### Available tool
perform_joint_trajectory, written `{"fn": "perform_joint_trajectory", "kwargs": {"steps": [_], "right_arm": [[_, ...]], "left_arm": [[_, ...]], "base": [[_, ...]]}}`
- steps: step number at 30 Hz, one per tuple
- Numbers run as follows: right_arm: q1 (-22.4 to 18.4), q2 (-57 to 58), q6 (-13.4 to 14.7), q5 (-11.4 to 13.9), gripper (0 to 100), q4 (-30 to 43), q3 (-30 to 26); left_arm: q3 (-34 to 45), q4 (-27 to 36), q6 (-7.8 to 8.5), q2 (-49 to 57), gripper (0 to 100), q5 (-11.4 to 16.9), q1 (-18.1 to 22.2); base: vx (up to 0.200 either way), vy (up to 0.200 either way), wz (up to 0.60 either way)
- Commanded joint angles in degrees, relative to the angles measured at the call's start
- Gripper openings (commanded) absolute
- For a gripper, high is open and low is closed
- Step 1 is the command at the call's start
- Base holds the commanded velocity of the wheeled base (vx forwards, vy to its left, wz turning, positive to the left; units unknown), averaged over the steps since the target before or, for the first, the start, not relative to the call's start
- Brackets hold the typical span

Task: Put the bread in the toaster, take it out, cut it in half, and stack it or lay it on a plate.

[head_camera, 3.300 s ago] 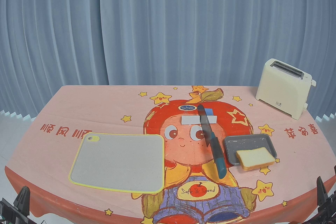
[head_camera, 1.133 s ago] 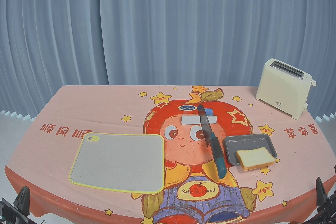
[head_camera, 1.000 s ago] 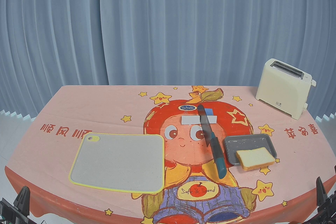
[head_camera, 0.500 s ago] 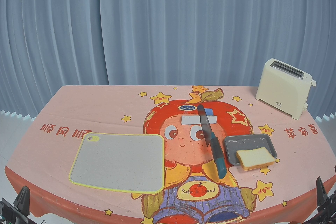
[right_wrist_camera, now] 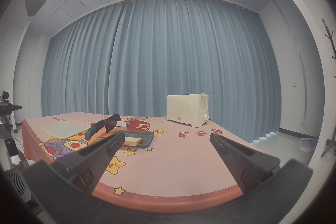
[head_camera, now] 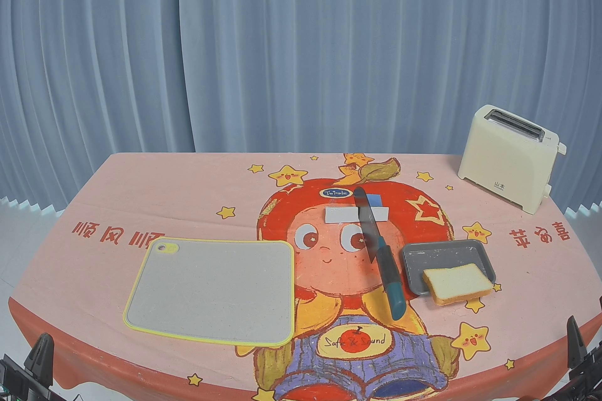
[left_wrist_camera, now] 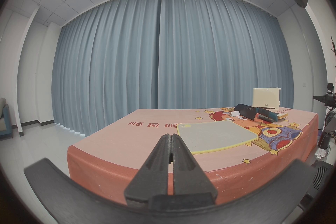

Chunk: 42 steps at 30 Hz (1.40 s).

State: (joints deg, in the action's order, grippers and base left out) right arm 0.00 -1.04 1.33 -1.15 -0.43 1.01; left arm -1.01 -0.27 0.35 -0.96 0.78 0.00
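A slice of bread (head_camera: 456,283) lies on the near right corner of a small grey plate (head_camera: 439,253), right of the table's middle. A cream toaster (head_camera: 509,158) stands at the far right, its slot empty. Beside the plate lies a knife (head_camera: 380,252) with a teal handle and dark blade. A grey cutting board (head_camera: 213,291) with a yellow rim lies at the near left. My left gripper (left_wrist_camera: 171,136) is shut and empty, off the near left edge. My right gripper (right_wrist_camera: 166,139) is open and empty, off the near right edge, with the bread (right_wrist_camera: 133,141) well beyond it.
A pink printed cloth (head_camera: 157,195) covers the table. A white label (head_camera: 342,214) and a blue scrap lie under the knife's blade. Blue curtains hang behind the table. The far left of the table is bare.
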Motion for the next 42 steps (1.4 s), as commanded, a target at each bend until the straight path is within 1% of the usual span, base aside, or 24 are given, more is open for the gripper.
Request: {"fn": "perform_joint_trajectory", "kwargs": {"steps": [1,24,25,28,29,33,42], "right_arm": [[0.0,1.0,0.0,0.0,100,0.0,-1.0],[0.0,1.0,-0.1,-0.3,100,-0.3,-1.0],[0.0,1.0,0.0,-0.3,100,-1.0,-1.0],[-0.1,1.0,-0.6,-1.4,100,-11.0,-1.0],[-0.1,1.0,-1.1,-1.5,100,-11.2,-1.0],[0.0,1.0,-1.1,-1.5,100,-8.3,-1.0],[0.0,1.0,-1.1,-1.1,100,-6.3,-1.0]], "left_arm": [[1.0,0.0,0.00,0.5,0,0.0,0.0],[1.0,-0.1,0.00,0.4,0,0.0,0.0],[1.0,0.0,0.00,0.5,0,0.0,0.0],[1.0,0.0,0.09,0.4,0,0.0,0.0],[1.0,0.0,0.00,0.4,0,0.0,0.0],[1.0,0.0,0.00,0.4,0,0.0,0.0],[1.0,0.0,0.00,0.4,0,0.0,0.0]], "base": [[0.000,0.000,0.00],[0.000,0.000,0.00],[0.000,0.000,0.00],[0.000,0.000,0.00],[0.000,0.000,0.00],[0.000,0.000,0.00],[0.000,0.000,0.00]]}}
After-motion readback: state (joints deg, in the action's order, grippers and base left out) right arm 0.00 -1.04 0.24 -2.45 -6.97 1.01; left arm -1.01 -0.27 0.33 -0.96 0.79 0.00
